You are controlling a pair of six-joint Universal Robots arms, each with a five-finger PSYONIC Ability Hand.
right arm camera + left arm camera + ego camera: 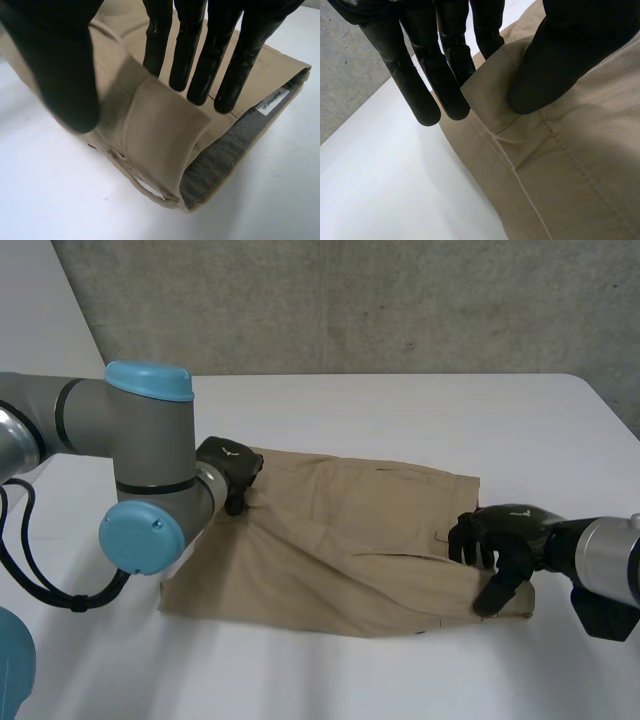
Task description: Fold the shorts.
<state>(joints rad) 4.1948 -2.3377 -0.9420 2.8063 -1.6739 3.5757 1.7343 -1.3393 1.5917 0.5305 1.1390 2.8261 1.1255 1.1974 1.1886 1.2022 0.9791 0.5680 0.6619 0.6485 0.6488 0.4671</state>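
Observation:
Tan shorts (350,540) lie spread flat on the white table (400,410). My left hand (228,465) is at their far left corner. There the thumb (545,75) presses on top of the hem of the shorts (570,165) and the fingers (420,85) reach past and under the edge, pinching it. My right hand (510,535) is at the waistband end on the right. Its fingers (200,60) are straight and spread over a raised hump of the shorts (160,135), with the thumb (60,75) held apart. The grey lining (225,150) of the waistband shows.
My left arm's big elbow joint (150,460) hangs over the table's left side, next to the shorts. A grey wall (350,300) runs behind the table's far edge. Bare table lies in front of and beyond the shorts.

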